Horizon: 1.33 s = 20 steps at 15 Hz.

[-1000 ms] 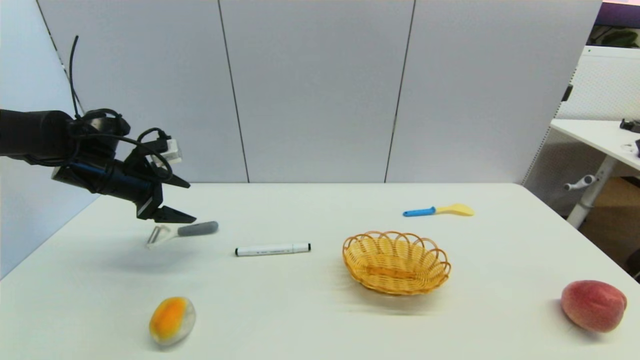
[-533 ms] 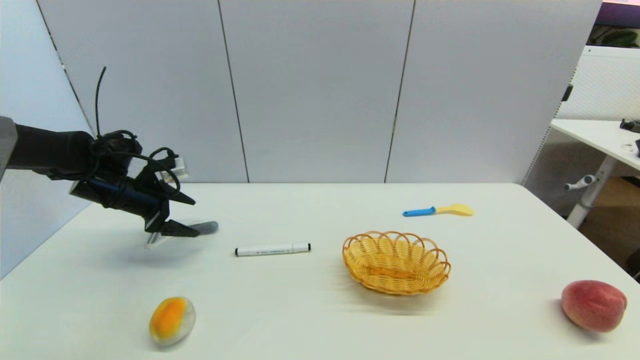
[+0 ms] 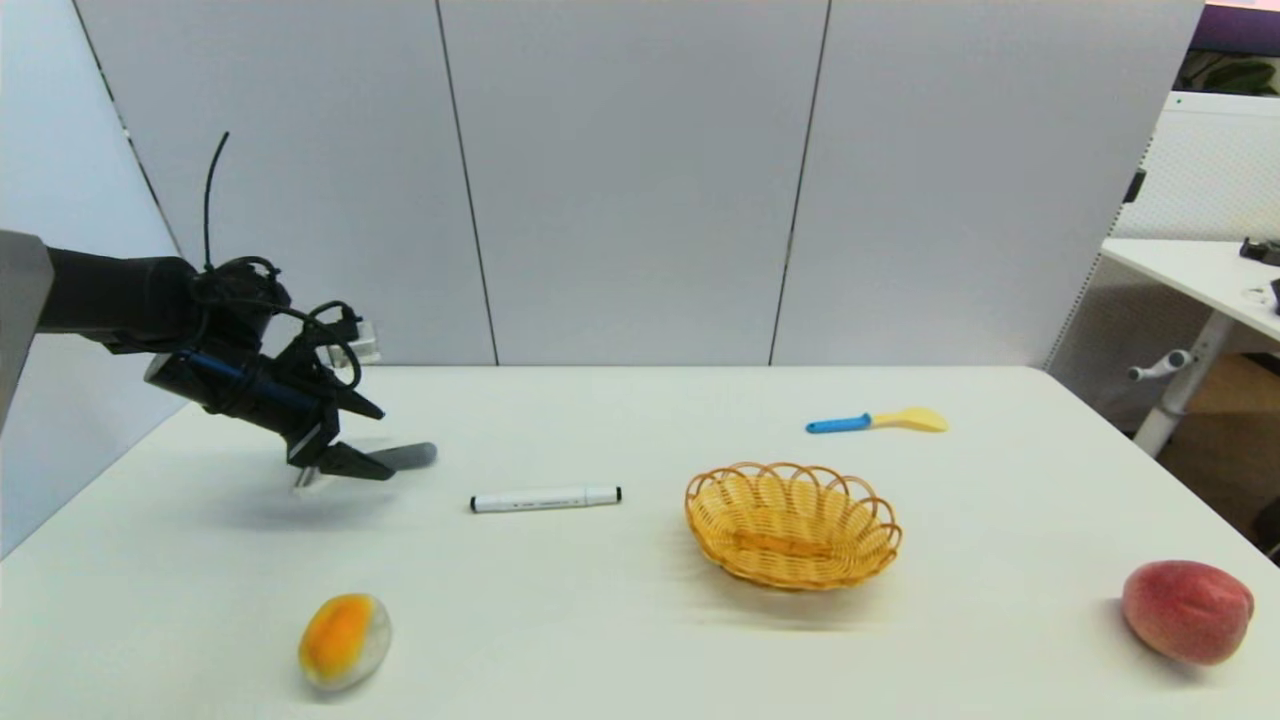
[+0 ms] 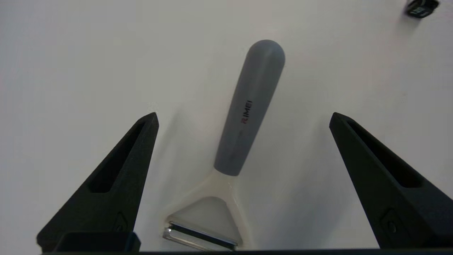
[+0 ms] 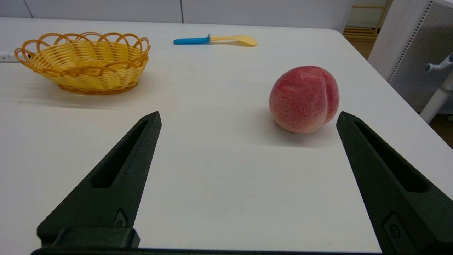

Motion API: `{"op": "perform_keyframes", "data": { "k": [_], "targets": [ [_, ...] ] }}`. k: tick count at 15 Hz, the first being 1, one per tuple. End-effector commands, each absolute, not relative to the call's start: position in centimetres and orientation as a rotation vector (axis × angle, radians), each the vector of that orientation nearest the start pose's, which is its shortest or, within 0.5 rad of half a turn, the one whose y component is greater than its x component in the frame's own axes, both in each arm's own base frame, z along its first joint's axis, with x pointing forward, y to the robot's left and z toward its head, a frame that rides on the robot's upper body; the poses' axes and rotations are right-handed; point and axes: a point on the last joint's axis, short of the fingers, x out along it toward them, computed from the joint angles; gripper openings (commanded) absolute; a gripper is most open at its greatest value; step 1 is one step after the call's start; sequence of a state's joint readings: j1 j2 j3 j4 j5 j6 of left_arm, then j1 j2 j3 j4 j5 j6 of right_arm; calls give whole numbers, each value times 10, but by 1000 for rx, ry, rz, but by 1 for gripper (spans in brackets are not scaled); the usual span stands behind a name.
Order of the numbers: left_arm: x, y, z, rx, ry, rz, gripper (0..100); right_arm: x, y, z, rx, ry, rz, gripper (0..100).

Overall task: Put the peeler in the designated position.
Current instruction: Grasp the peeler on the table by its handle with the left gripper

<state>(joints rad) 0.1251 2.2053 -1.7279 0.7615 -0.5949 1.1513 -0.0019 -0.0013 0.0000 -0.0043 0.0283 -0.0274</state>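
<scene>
On the far left of the worktop (image 3: 620, 640), the left gripper (image 3: 372, 442) is down low over the peeler (image 3: 400, 457). From the head view you can only see the grey end of the handle and a bit of the peeler's head poking out past the black fingers. The left wrist view shows the whole peeler (image 4: 244, 131) lying flat on the worktop, with its white forked head and thin blade close to the camera. The jaws are wide open, one finger on each side of the peeler, and they are not touching it.

In front of it, near the robot, sits an orange and white egg-shaped thing (image 3: 344, 640). Next comes a white marker (image 3: 545, 498), then a yellow basket (image 3: 792, 524). Behind the basket lies a blue and yellow spatula (image 3: 876, 421). A peach (image 3: 1186, 610) is far right.

The right gripper (image 5: 247, 118) shows only in its own wrist view. Its jaws are wide open and hold nothing, near the peach (image 5: 304, 99).
</scene>
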Motion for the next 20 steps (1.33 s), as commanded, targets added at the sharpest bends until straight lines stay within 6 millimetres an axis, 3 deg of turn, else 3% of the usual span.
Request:
{"op": "perform_keyframes", "data": {
  "k": [1, 8, 20],
  "targets": [
    [404, 31, 128, 554, 772, -1014, 100, -23, 1, 76, -28, -5, 28, 100],
    [412, 30, 120, 550, 774, -1023, 100, -23, 1, 76, -28, -3, 28, 100],
    [407, 29, 117, 489, 819, -1050, 100, -23, 1, 76, -28, -5, 28, 100]
  ]
}}
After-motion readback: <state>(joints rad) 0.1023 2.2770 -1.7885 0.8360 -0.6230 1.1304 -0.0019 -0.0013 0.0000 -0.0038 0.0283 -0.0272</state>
